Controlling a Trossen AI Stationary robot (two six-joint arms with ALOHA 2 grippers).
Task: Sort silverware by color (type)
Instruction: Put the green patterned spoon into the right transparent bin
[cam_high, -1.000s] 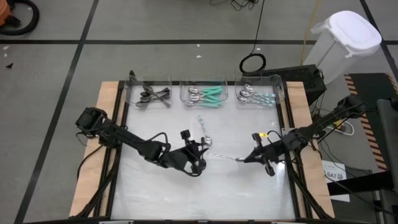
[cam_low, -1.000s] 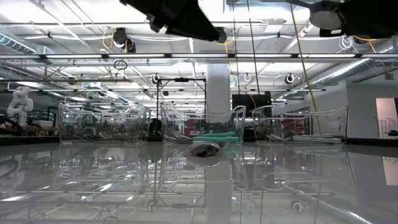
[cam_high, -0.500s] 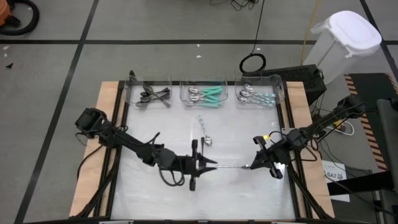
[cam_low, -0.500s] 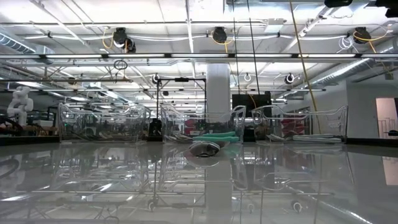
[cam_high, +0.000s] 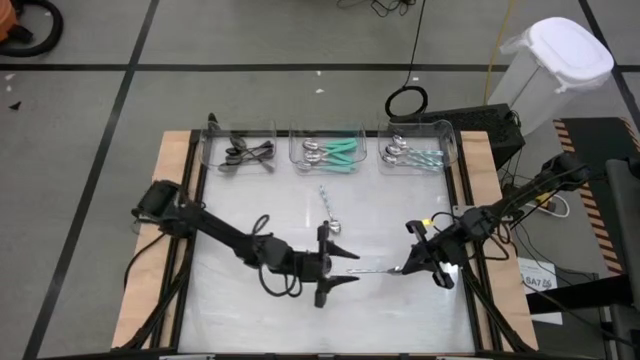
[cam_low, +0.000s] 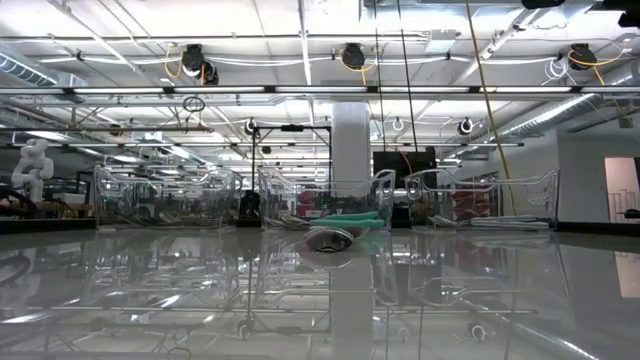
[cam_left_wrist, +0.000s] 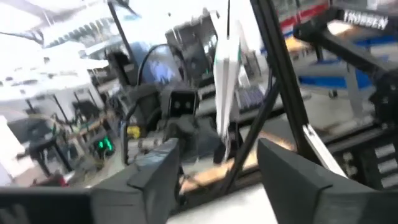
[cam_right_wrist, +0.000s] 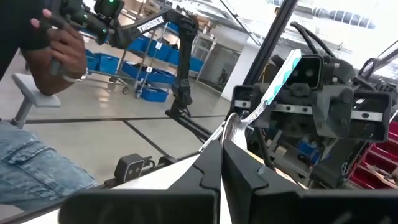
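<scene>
Left end effector (cam_high: 338, 270): released, fingers spread round the spoon's handle
Right end effector (cam_high: 404, 268): clenched on pale-blue spoon (cam_high: 375, 270), mid-counter, near right edge
Risk: spoon may drop if left misses the handover

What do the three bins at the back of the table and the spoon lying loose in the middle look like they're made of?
The bins look like clear hard plastic: the utensils inside and the table show through their walls, and the edges glint. The loose spoon appears to have a polished metal bowl, which shines bright, and a pale-blue handle, probably plastic or a coating; the look leaves that open.
</scene>
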